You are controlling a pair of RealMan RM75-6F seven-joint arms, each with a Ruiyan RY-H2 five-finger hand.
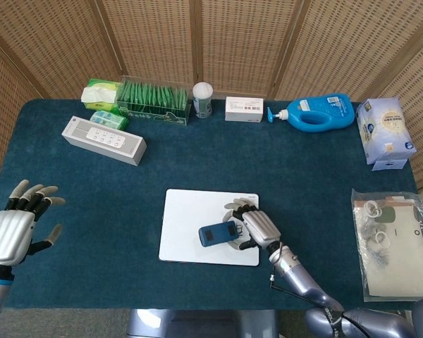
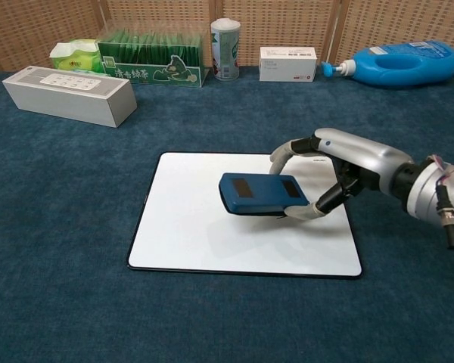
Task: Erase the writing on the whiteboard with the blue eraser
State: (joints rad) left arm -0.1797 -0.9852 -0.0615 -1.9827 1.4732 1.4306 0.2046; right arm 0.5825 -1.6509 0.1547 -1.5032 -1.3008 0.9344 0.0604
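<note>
Blue eraser [image 2: 260, 193] clamped in right hand [image 2: 334, 171], just above whiteboard [image 2: 181, 227] centre-right, left hand [image 1: 14, 225] fingers apart, far left, holding nothing

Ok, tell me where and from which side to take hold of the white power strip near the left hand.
Grip the white power strip across its two long sides near the middle, coming down from above with the left hand. It is a long, narrow bar lying flat and angled on the table, its socket panel facing up, so the short width fits between fingers while the ends do not.
</note>
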